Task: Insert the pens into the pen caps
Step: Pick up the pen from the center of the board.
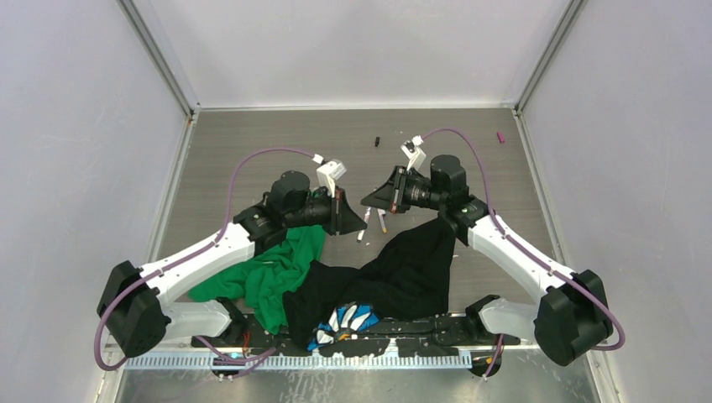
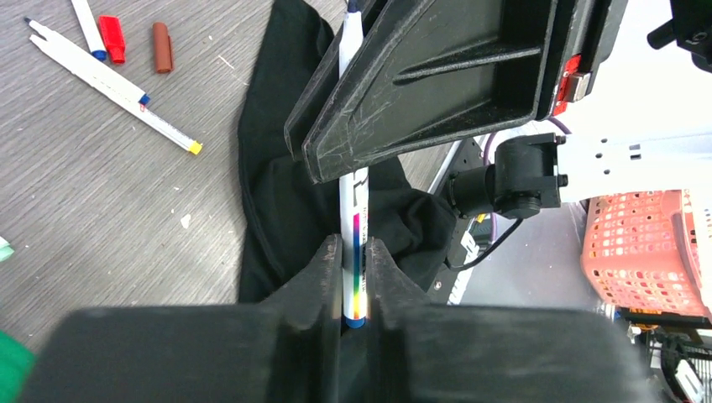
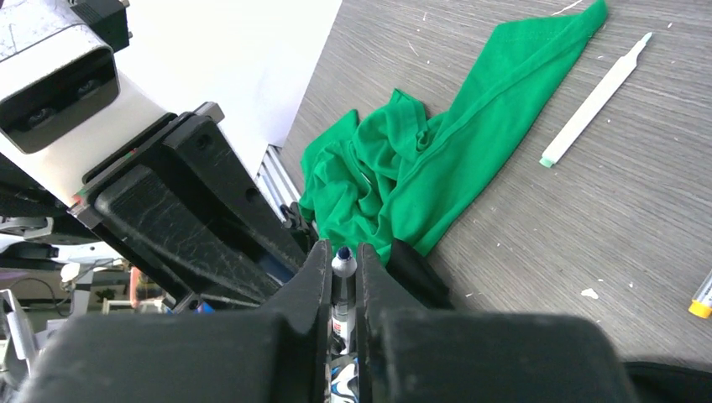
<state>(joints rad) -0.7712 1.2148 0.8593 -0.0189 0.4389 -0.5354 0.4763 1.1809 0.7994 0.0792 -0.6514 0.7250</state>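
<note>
My two grippers meet in mid-air above the table's middle. The left gripper [image 2: 354, 248] [image 1: 359, 220] is shut on the blue-ended rear of a white pen [image 2: 353, 197] with a rainbow stripe. The right gripper [image 3: 342, 252] [image 1: 369, 201] is shut on the same pen's front, whose dark blue tip [image 3: 342, 253] pokes out between the jaws. Three more pens [image 2: 113, 84] lie on the table beside a red cap [image 2: 111, 38] and a brown cap [image 2: 161, 46]. A teal-ended pen [image 3: 592, 101] lies further off. A black cap [image 1: 378, 140] and a magenta cap [image 1: 501, 136] sit at the back.
A green cloth [image 1: 269, 269] and a black cloth [image 1: 411, 264] lie crumpled near the arm bases, under the grippers. A patterned blue-white cloth [image 1: 348, 319] lies at the front edge. White walls enclose the table. A red basket [image 2: 638, 252] stands beyond the table.
</note>
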